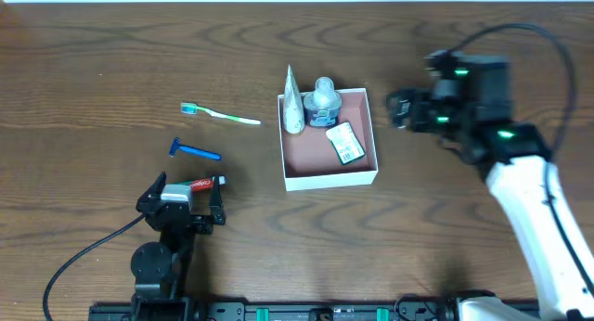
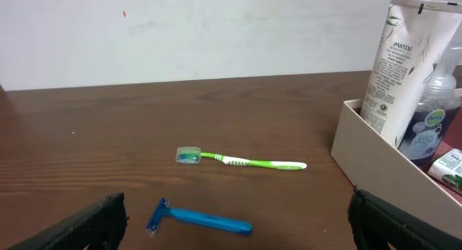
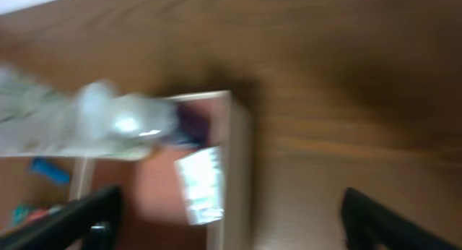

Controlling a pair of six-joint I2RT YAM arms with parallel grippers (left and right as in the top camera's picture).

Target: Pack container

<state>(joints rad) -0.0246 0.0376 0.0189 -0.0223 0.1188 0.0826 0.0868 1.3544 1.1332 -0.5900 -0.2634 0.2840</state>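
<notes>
The container [image 1: 332, 179], a white square box with a pinkish inside, stands at table centre. In it are a white Pantene tube [image 1: 293, 106], a clear blue bottle [image 1: 322, 103] and a green-white packet [image 1: 345, 143]. A green toothbrush [image 1: 221, 114], a blue razor [image 1: 195, 151] and a red-white tube [image 1: 200, 184] lie to its left. My left gripper [image 1: 186, 199] is open, by the red-white tube; the razor [image 2: 206, 219] lies ahead between its fingers [image 2: 234, 228]. My right gripper [image 1: 399, 109] is open and empty, just right of the container. Its blurred view shows the box wall [image 3: 237, 170] between its fingers [image 3: 234, 228].
The left wrist view shows the toothbrush [image 2: 245, 162] beyond the razor and the container's near wall [image 2: 382, 160] at the right, with the Pantene tube [image 2: 401, 62] leaning in it. A black cable [image 1: 79, 261] runs along the table's front left.
</notes>
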